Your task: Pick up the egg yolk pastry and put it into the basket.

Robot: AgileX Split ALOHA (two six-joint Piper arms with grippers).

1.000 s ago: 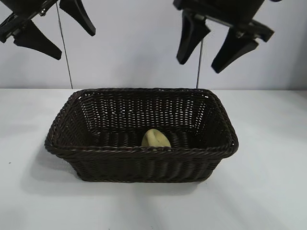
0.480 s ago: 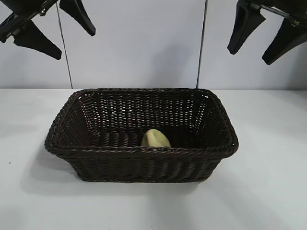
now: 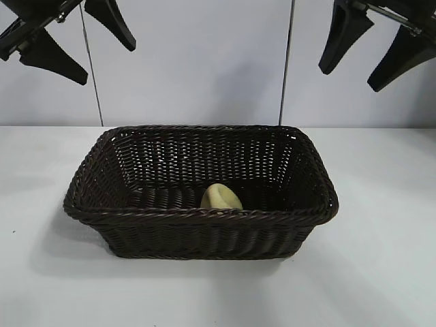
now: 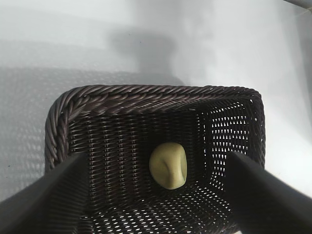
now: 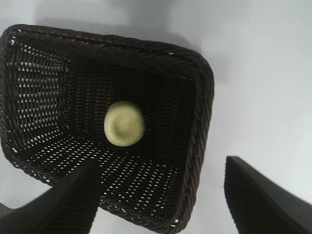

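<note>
I see the small pale yellow rounded egg yolk pastry [image 3: 221, 197] lying on the floor of the large rectangular dark brown woven wicker basket [image 3: 136, 235], close to the long wall that faces the exterior camera and roughly midway along it. The pastry's dimpled top faces up in the right wrist view [image 5: 124, 123], and in the left wrist view [image 4: 168, 165] a crease runs down its face. It touches nothing but the basket floor.

The basket stands upright on the white surface [image 3: 381, 272], its braided rim [image 3: 204, 215] unbroken around all four flaring sides.

I read the left end effector [image 3: 65, 41] as open and empty: its two black fingers are spread wide, high above the surface at the upper left of the exterior view, well apart from the basket. In its own wrist view the fingers [image 4: 44, 200] frame the basket interior from either side.

I read the right end effector [image 3: 371, 51] as open and empty too, fingers spread, high at the upper right, above and beyond the basket's right end. Its fingers [image 5: 263, 195] appear in its wrist view, clear of the rim.
</note>
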